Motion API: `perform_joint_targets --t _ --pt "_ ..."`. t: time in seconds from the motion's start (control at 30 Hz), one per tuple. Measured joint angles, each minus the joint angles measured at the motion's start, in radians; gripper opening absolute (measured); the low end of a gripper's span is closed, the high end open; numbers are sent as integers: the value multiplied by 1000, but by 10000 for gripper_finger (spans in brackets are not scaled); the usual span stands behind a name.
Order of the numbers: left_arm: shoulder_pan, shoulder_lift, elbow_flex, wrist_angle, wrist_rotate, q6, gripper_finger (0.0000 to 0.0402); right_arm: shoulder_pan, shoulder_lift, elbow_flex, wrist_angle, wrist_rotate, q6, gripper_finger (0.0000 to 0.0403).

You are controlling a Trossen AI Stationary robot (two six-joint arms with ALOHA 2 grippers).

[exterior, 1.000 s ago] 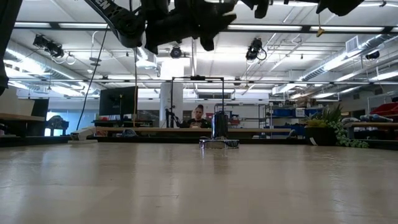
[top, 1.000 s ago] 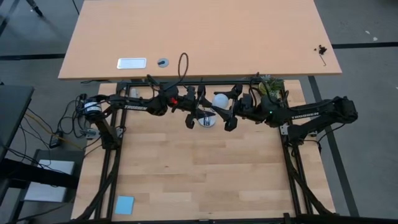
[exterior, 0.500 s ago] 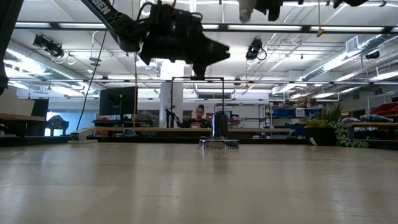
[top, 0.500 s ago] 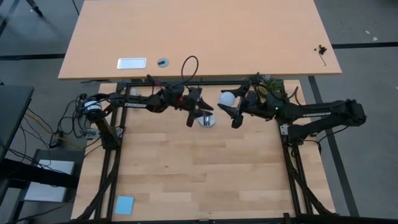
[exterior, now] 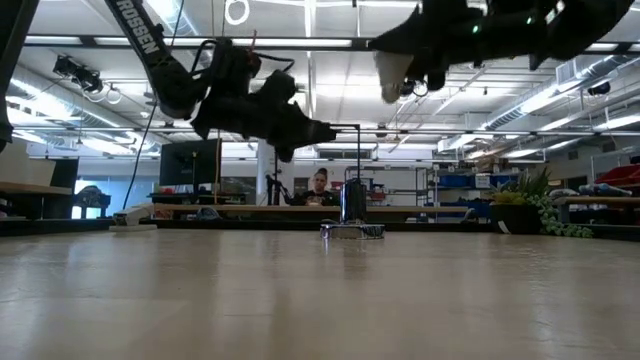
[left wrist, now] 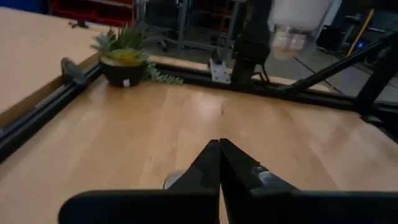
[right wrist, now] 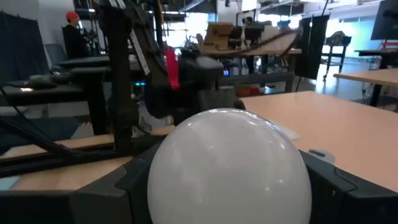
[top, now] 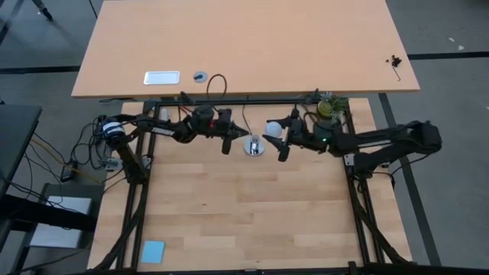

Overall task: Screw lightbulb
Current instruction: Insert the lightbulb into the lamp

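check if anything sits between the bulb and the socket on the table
Nothing visible does. The right gripper holds the lightbulb in the air beside the silver socket, with open space between them. The left gripper, fingers shut and empty, hovers on the socket's other side.

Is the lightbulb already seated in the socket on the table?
No: the lightbulb hangs in the right gripper well above the table, while the socket sits empty below it in the low view.

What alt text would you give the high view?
Seen from above, the right gripper holds the white lightbulb just beside the silver socket disc on the wooden table. The left gripper, fingers shut and empty, hangs on the socket's other side. A small potted plant sits by the far right edge.
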Motion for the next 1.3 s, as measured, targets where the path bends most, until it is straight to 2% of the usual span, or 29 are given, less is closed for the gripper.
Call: perform_joint_targets --t 0.27,0.47,0.7,0.93,1.3 --pt "0 0 -45 27 -62 2 2 -42 310 -16 310 52 7 272" --pt "0 0 -72 70 -71 2 2 -77 459 -16 471 59 33 272" --pt "-1 0 -81 79 -76 3 1 -96 548 -9 567 60 40 272" --pt "-1 0 -81 78 -76 7 1 -95 625 39 561 59 40 272" --pt "-1 0 -81 77 -76 26 1 -95 645 41 542 60 40 273"
